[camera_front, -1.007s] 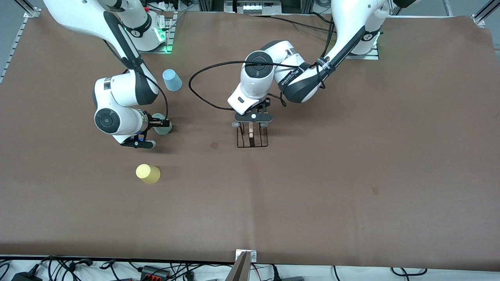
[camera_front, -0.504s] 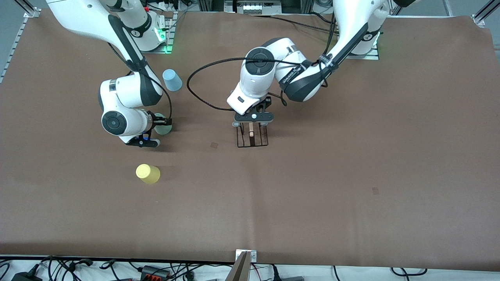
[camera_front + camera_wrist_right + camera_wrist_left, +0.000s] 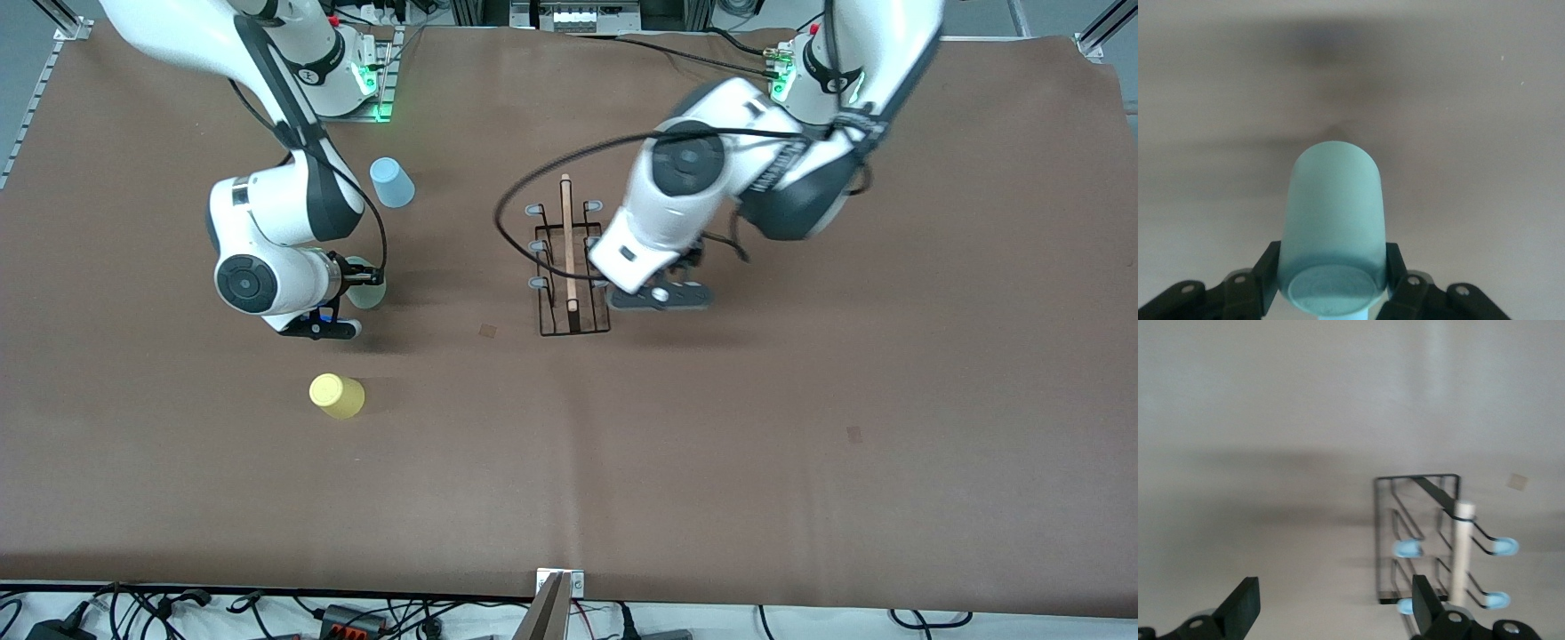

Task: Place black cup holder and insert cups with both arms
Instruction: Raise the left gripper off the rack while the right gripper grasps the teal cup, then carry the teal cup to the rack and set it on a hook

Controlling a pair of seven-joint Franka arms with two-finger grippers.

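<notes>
The black cup holder (image 3: pixel 569 267) stands on the table's middle, its wooden rod handle (image 3: pixel 567 240) on top; it also shows in the left wrist view (image 3: pixel 1431 540). My left gripper (image 3: pixel 662 298) is open and empty beside the holder, toward the left arm's end (image 3: pixel 1333 610). My right gripper (image 3: pixel 356 286) is shut on the pale green cup (image 3: pixel 371 296), held upside down low over the table (image 3: pixel 1335 220), with the fingers (image 3: pixel 1268 273) on both sides near its base. The light blue cup (image 3: pixel 391 182) and the yellow cup (image 3: pixel 336 396) stand upside down on the table.
The brown mat (image 3: pixel 800 400) covers the table. A black cable (image 3: pixel 511 240) loops from the left arm over the table next to the holder. Small tape marks (image 3: pixel 487 330) lie on the mat.
My left gripper has let go of the holder's handle and moved off toward the left arm's end; the whole holder now shows. My right gripper has shifted slightly with the green cup.
</notes>
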